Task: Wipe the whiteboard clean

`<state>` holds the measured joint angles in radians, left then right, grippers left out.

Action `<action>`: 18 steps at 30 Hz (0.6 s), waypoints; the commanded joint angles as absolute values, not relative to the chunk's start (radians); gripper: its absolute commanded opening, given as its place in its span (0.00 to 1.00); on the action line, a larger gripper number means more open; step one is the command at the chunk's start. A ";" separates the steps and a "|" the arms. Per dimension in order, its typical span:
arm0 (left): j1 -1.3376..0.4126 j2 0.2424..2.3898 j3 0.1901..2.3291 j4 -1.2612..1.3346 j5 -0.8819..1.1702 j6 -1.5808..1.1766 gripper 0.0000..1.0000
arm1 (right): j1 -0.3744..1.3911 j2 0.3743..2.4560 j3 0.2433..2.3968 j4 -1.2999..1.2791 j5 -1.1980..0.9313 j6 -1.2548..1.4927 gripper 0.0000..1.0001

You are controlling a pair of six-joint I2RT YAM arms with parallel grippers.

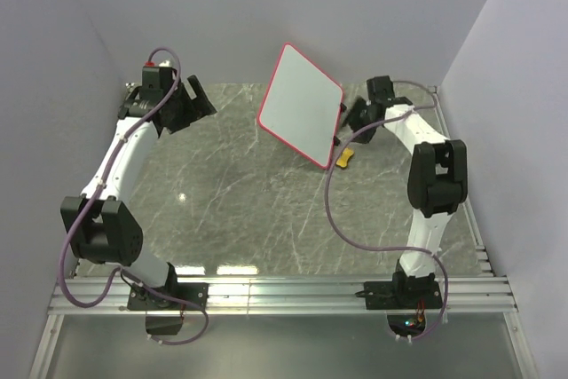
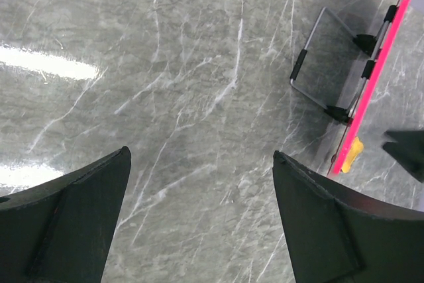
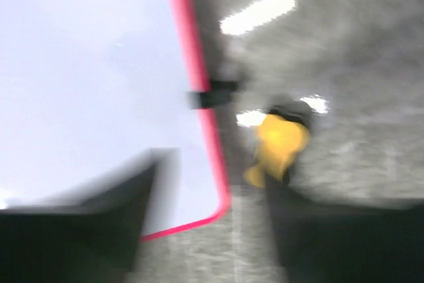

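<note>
The whiteboard [image 1: 300,104], white with a thin red rim, stands tilted on a wire stand at the back centre of the table; its face shows no marks. The small orange-yellow eraser [image 1: 344,159] lies on the table by the board's lower right corner. My right gripper [image 1: 353,116] is open and empty just right of the board. In the blurred right wrist view its gripper [image 3: 218,177] is over the board's corner [image 3: 86,64], with the eraser [image 3: 278,147] beyond. My left gripper [image 1: 197,99] is open and empty, far left of the board.
In the left wrist view the open gripper [image 2: 201,154] hangs over bare marble table [image 2: 165,84]; the board's red edge [image 2: 377,77], its wire stand [image 2: 318,57] and the eraser [image 2: 356,150] show at the right. Walls close in at the back and both sides.
</note>
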<state>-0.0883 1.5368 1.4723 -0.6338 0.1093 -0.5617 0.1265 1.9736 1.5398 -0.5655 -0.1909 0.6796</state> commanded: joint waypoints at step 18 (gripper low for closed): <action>-0.087 1.597 1.555 -0.643 0.049 -0.528 0.94 | 0.109 1.448 1.348 -0.136 -0.379 0.701 1.00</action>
